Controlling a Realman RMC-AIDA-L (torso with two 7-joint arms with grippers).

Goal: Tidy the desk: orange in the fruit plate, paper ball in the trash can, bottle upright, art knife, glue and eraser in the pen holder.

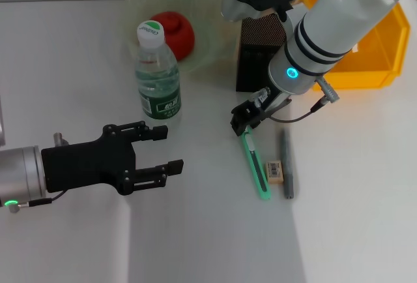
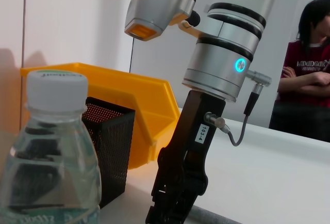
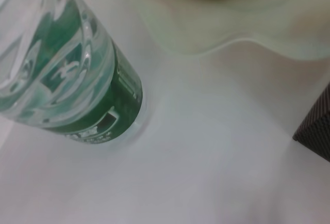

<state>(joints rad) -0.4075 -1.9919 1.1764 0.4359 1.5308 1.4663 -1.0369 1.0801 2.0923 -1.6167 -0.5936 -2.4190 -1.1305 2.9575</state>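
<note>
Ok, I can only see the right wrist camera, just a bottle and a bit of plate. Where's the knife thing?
Observer: The green art knife lies flat on the desk. The right gripper is right at the end of it nearest the pen holder.
Operator: Is the eraser near it?
Observer: Yes, the eraser lies between the knife and a grey stick, which is probably the glue.
Operator: And what's the other arm doing?
Observer: The left gripper hovers open beside the upright bottle, holding nothing.
</note>
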